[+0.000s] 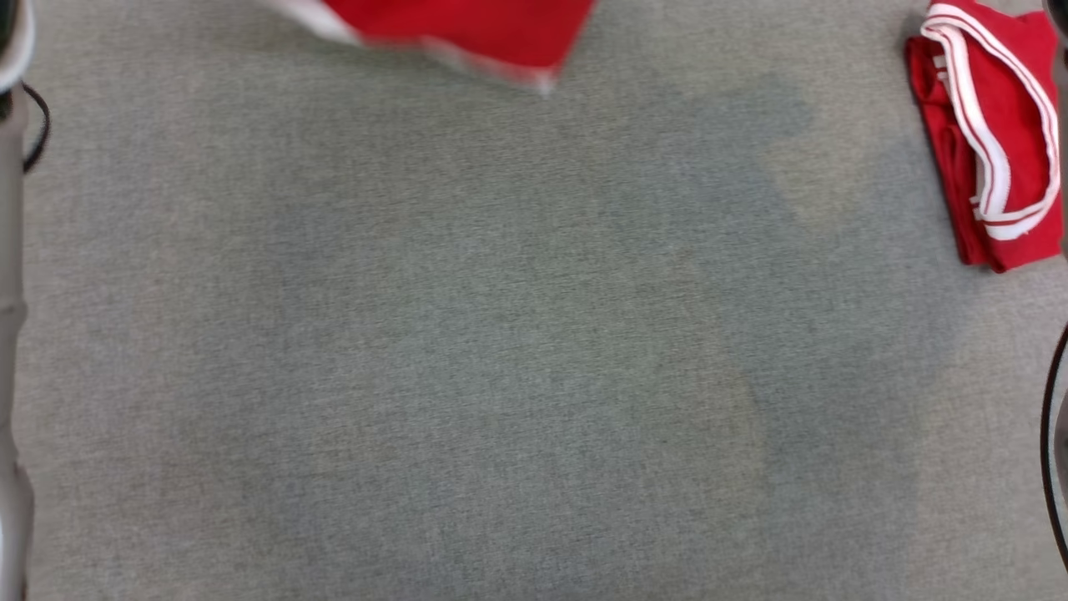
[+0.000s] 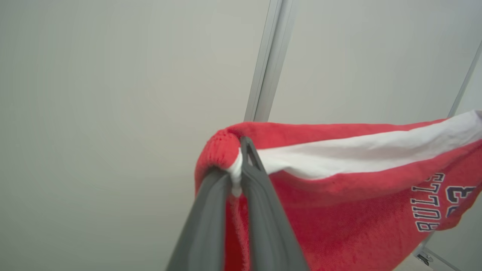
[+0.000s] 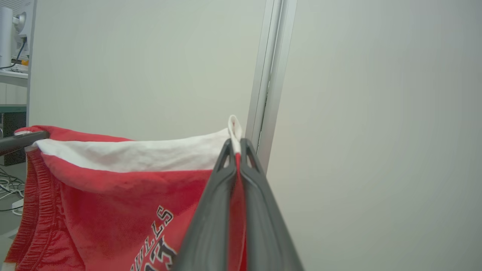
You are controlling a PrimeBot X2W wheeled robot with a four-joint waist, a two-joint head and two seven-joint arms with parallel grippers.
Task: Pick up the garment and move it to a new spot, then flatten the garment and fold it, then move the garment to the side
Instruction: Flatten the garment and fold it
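Note:
The garment (image 2: 339, 195) is a pair of red shorts with white trim and dark lettering. It hangs in the air, stretched between both grippers. My left gripper (image 2: 238, 165) is shut on one bunched corner of it. My right gripper (image 3: 235, 145) is shut on the other corner of the garment (image 3: 120, 188), where a thin white edge sticks out above the tips. The other arm's dark fingers (image 3: 22, 140) pinch the far corner at the right wrist view's left. In the head view the garment's (image 1: 467, 29) lower hem hangs blurred at the top edge, above the grey cloth table (image 1: 501, 334).
A second red garment (image 1: 989, 133) with white striped trim lies folded at the table's far right. A pale wall with an aluminium post (image 3: 269, 75) stands behind. A pale forearm (image 1: 10, 292) runs along the head view's left edge, and dark cable (image 1: 1053, 434) curves at the right edge.

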